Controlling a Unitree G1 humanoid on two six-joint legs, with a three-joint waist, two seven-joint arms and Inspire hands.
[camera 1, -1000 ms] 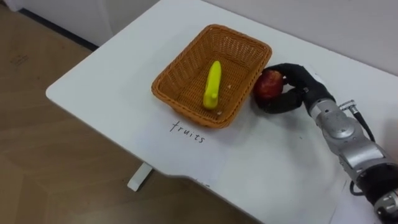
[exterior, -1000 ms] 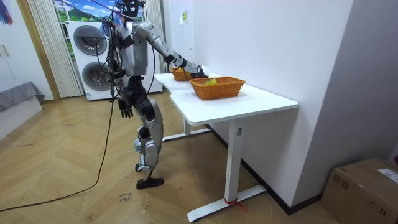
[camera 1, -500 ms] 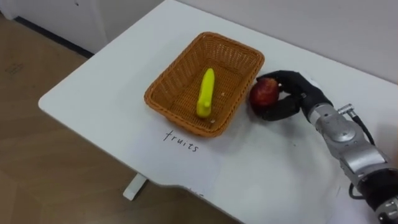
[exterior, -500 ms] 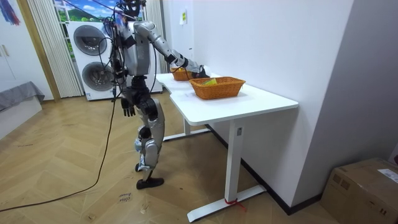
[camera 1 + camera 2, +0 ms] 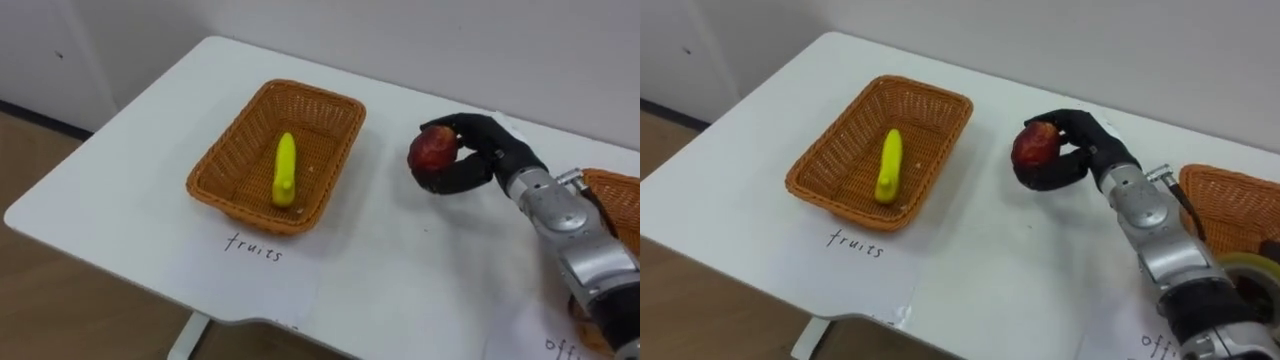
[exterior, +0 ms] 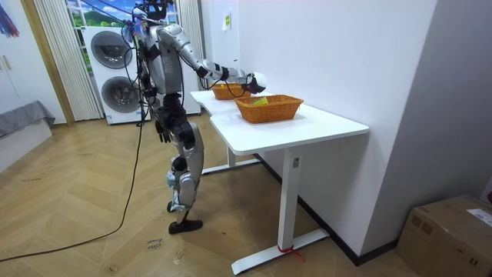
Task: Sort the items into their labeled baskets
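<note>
From where I stand, the right robot hand (image 5: 482,160) has its dark fingers curled round a red apple (image 5: 433,152) and holds it up, apparently clear of the white tabletop (image 5: 400,270). It is off to the right of the wicker fruit basket (image 5: 222,140) and a fair gap apart from its near rim. A yellow banana (image 5: 284,170) already lies lengthwise down the middle of that basket. A second basket (image 5: 1230,210) sits at the tabletop's right end, behind the forearm. The left robot hand (image 6: 163,132) hangs by the robot's hip, out of the work. The step in hand looks like the carry and drop. I would say the apple wants to travel leftward high enough to pass over the basket's right wall without clipping the weave, since a knock could shove the light basket along the surface. It is best lowered into the free floor on the near side of the banana, not on top of it, and let go only when low, because a round apple dropped from height will likely bounce or roll against the wicker.
</note>
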